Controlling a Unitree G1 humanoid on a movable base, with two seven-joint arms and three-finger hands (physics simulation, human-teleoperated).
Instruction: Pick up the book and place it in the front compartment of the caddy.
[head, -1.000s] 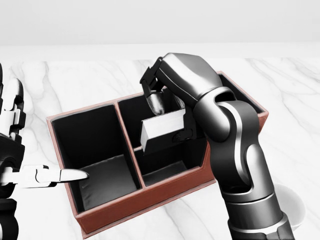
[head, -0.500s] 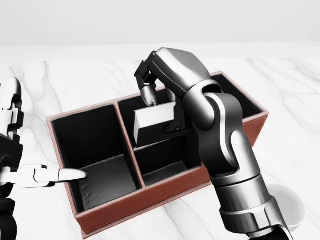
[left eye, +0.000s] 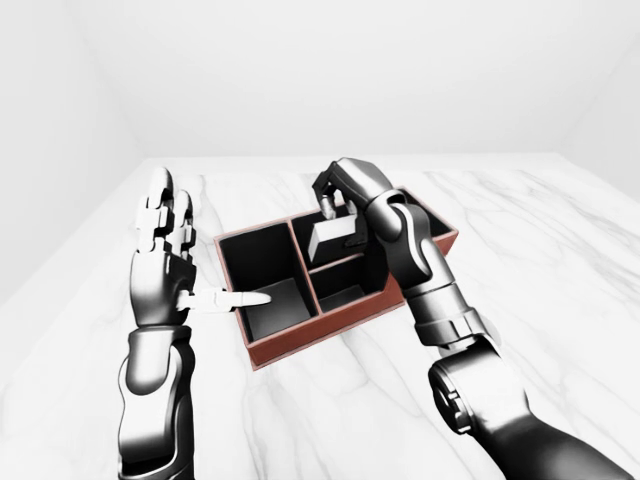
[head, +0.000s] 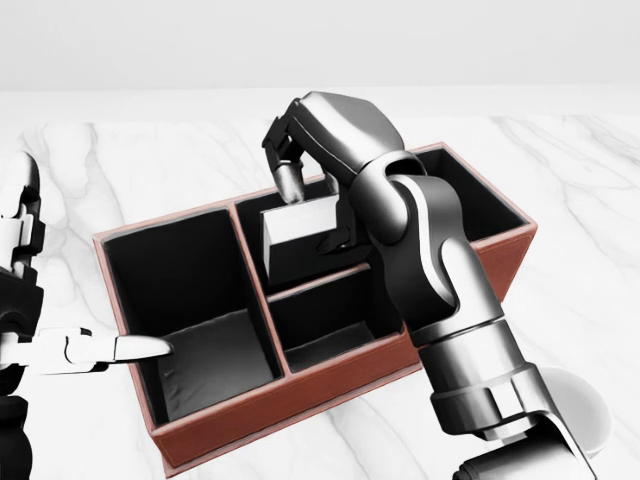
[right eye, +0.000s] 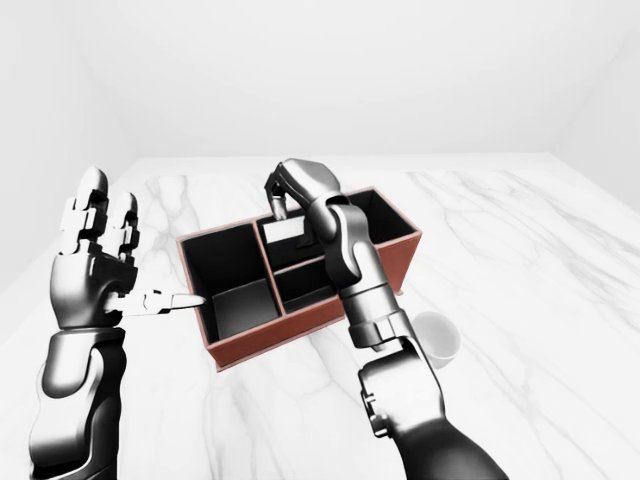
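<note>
1. Right hand (head: 300, 190): fingers clenched on the book (head: 300, 232), which hangs over the caddy's upper middle compartment in the head view.
2. Left hand (left eye: 165, 255): fingers spread, holding nothing, thumb reaching over the caddy's left wall.
3. Caddy (head: 270, 408): red-brown, on the marble tabletop (head: 120, 160).
4. Advice: confirm which compartment is the front one, keep the book upright, let go only once it is low between the dividers.

no readable text, no labels, brands, numbers or signs on any surface, all faces plain and unmarked in every view
</note>
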